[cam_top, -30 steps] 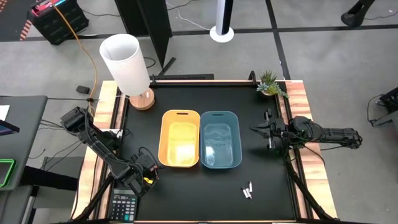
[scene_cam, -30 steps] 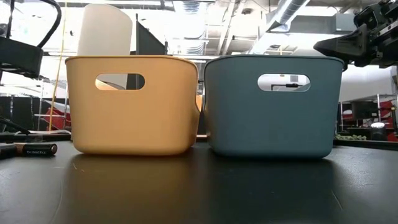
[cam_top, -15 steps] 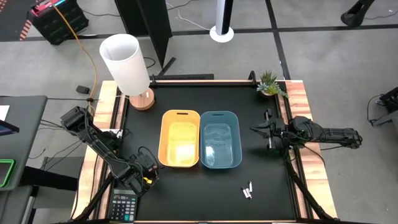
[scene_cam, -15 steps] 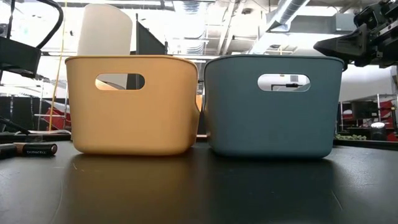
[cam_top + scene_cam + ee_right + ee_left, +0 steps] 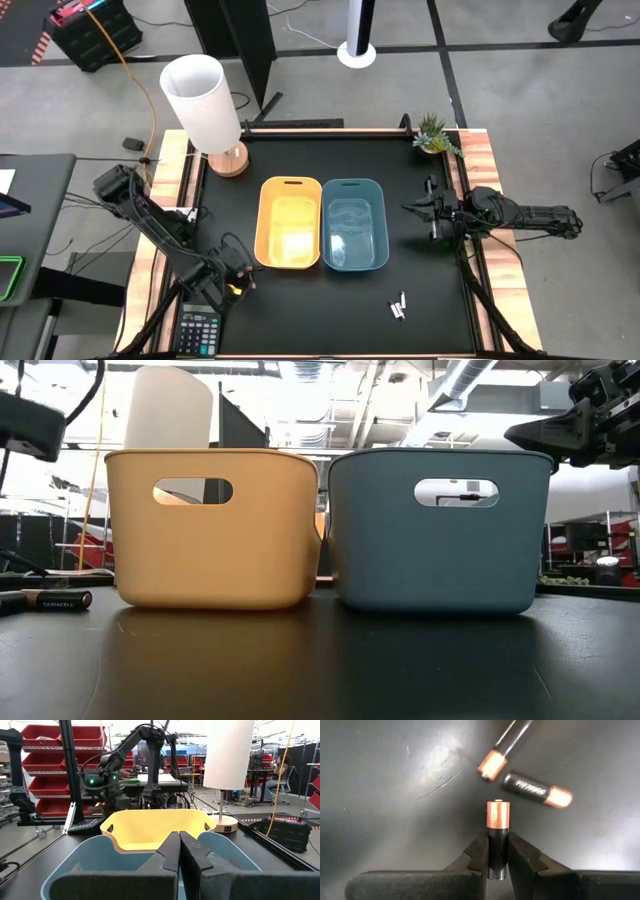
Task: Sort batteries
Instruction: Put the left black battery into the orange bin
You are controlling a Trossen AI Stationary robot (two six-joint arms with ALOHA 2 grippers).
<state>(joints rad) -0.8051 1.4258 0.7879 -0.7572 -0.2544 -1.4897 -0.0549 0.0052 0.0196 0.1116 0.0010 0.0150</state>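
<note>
My left gripper (image 5: pixel 236 284) (image 5: pixel 498 837) is over the near-left part of the table, left of the yellow bin (image 5: pixel 290 225), and is shut on a battery (image 5: pixel 498 820) with a black body and a copper end. Two more dark, copper-ended batteries (image 5: pixel 536 790) (image 5: pixel 500 750) lie flat on the black table just beyond it. One of them (image 5: pixel 55 600) shows in the low view. A few silvery-white batteries (image 5: pixel 398 306) lie near the near-right edge. My right gripper (image 5: pixel 430 212) (image 5: pixel 179 851) hovers shut to the right of the blue bin (image 5: pixel 355 225). My left gripper pinches the battery by its black body (image 5: pixel 498 847) between the two fingers. The battery lies along the fingers, and its copper end (image 5: pixel 498 814) sticks out past the fingertips. I cannot tell whether that end touches the table.
A grey calculator (image 5: pixel 198 330) lies at the near-left corner, close to my left gripper. A white lamp (image 5: pixel 205 100) stands at the far-left corner and a small plant (image 5: pixel 433 133) at the far-right corner. The two bins (image 5: pixel 215 525) (image 5: pixel 440 530) stand side by side mid-table.
My left arm has risen a little; in the low view its dark link has moved up toward the picture's top. The battery lying on the table at the left has stayed where it was.
</note>
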